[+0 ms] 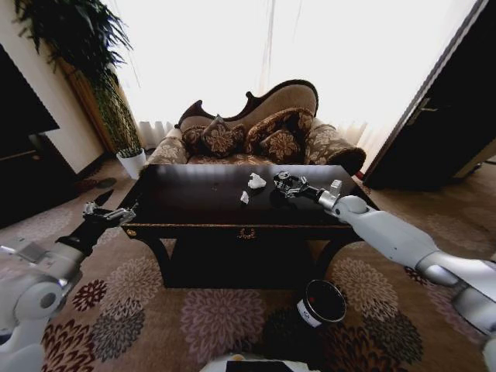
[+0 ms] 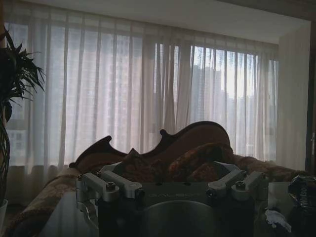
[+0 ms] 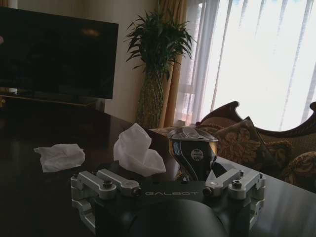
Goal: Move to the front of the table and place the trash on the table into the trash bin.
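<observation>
The glossy black table point(image 1: 194, 209) stands right in front of me. Two crumpled white paper scraps point(image 1: 256, 181) point(image 1: 244, 198) lie on its middle, and both show close by in the right wrist view point(image 3: 136, 150) point(image 3: 59, 156). A crushed black-and-white can point(image 3: 193, 150) stands upright on the tabletop. My right gripper point(image 1: 282, 184) reaches over the table's right part, open, with the can just ahead of its fingers. My left gripper point(image 1: 110, 211) hovers open and holding nothing just off the table's left front corner. The black trash bin point(image 1: 322, 302) sits on the carpet below the table's right front.
A carved patterned sofa point(image 1: 256, 132) stands behind the table, under bright curtained windows. A white plant pot point(image 1: 132, 161) and a tall plant point(image 3: 155, 59) are at the back left beside a dark TV point(image 3: 59, 52). Patterned carpet surrounds the table.
</observation>
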Controlling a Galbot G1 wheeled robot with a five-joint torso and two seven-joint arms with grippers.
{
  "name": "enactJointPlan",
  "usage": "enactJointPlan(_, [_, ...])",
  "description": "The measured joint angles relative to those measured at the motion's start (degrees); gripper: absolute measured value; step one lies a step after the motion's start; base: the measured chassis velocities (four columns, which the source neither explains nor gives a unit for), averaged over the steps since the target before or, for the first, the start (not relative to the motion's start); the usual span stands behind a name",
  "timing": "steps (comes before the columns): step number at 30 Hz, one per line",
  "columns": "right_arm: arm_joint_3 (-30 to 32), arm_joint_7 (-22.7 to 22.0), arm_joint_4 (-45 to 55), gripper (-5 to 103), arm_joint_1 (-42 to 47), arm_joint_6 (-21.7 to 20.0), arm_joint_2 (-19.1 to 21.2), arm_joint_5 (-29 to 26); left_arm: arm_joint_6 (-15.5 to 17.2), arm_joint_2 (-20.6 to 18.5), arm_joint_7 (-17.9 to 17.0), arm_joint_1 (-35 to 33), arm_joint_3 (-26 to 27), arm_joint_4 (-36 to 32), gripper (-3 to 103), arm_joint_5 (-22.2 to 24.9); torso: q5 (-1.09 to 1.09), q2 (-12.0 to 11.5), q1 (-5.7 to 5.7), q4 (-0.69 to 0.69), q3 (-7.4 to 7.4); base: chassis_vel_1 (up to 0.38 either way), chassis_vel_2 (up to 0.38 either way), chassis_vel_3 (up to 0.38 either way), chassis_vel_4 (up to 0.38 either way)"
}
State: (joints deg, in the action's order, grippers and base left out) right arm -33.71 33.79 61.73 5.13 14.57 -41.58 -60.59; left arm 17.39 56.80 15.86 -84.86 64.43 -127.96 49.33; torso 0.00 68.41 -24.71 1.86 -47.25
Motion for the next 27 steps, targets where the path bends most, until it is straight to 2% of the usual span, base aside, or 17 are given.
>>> enactJointPlan(11, [-0.4, -0.3, -1.4, 100, -0.8, 0.2, -1.8, -0.5, -0.1, -0.1, 0.0, 0.0, 0.1, 0.2, 100, 0.0, -0.01, 0.0, 0.0, -0.01, 0.0, 0.0, 0.0, 0.0, 0.0])
enactJointPlan(12, [-0.7, -0.1, -1.5, 95, -1.0, 0.2, -2.0, -0.7, -0.1, -0.1, 0.0, 0.0, 0.1, 0.2, 100, 0.0, 0.0, 0.0, 0.0, 0.0, 0.0, 0.0, 0.0, 0.0, 0.0])
enactJointPlan(13, [-0.9, 0.0, -1.5, 95, -1.2, 0.3, -2.1, -0.9, -0.1, -0.1, 0.0, 0.0, 0.1, 0.3, 100, 0.0, -0.01, 0.0, 0.0, -0.01, 0.0, 0.0, 0.0, 0.0, 0.0])
enactJointPlan(16, [-1.1, 0.4, -1.5, 78, -1.5, 0.4, -2.2, -1.3, -0.1, 0.1, 0.0, 0.1, 0.0, 0.3, 100, -0.1, 0.0, 0.0, 0.0, -0.01, 0.0, 0.0, 0.0, 0.0, 0.0])
enactJointPlan(18, [-1.1, 0.5, -1.5, 78, -1.6, 0.5, -2.2, -1.4, -0.1, 0.1, 0.0, 0.1, 0.0, 0.3, 100, -0.1, -0.01, 0.0, 0.0, -0.01, 0.0, 0.0, 0.0, 0.0, 0.0])
enactJointPlan(20, [-1.1, 0.6, -1.5, 67, -1.6, 0.5, -2.0, -1.6, -0.1, 0.1, 0.0, 0.2, -0.1, 0.3, 100, -0.2, 0.0, 0.0, 0.0, -0.01, 0.0, 0.0, 0.0, 0.0, 0.0])
enactJointPlan(21, [-1.1, 0.6, -1.5, 67, -1.6, 0.5, -2.0, -1.6, -0.1, 0.1, 0.0, 0.2, -0.1, 0.3, 100, -0.2, 0.0, 0.0, 0.0, -0.01, 0.0, 0.0, 0.0, 0.0, 0.0])
enactJointPlan(23, [-1.0, 0.7, -1.4, 56, -1.6, 0.5, -1.7, -1.6, -0.1, 0.2, 0.0, 0.2, -0.1, 0.4, 100, -0.2, 0.0, 0.0, 0.0, -0.01, 0.0, 0.0, 0.0, 0.0, 0.0])
enactJointPlan(24, [-1.0, 0.8, -1.4, 56, -1.6, 0.5, -1.6, -1.6, -0.1, 0.2, 0.0, 0.2, -0.1, 0.4, 100, -0.2, 0.0, 0.0, 0.0, -0.01, 0.0, 0.0, 0.0, 0.0, 0.0])
enactJointPlan(25, [-0.7, 0.8, -1.3, 46, -1.4, 0.5, -1.4, -1.6, -0.1, 0.2, 0.0, 0.2, -0.2, 0.3, 100, -0.2, -0.01, 0.0, 0.0, 0.0, 0.0, 0.0, 0.0, 0.0, 0.0])
enactJointPlan(27, [-0.6, 0.9, -1.3, 46, -1.2, 0.6, -1.4, -1.6, -0.1, 0.2, 0.0, 0.2, -0.2, 0.3, 100, -0.2, 0.0, 0.0, 0.0, 0.0, 0.0, 0.0, 0.0, 0.0, 0.0])
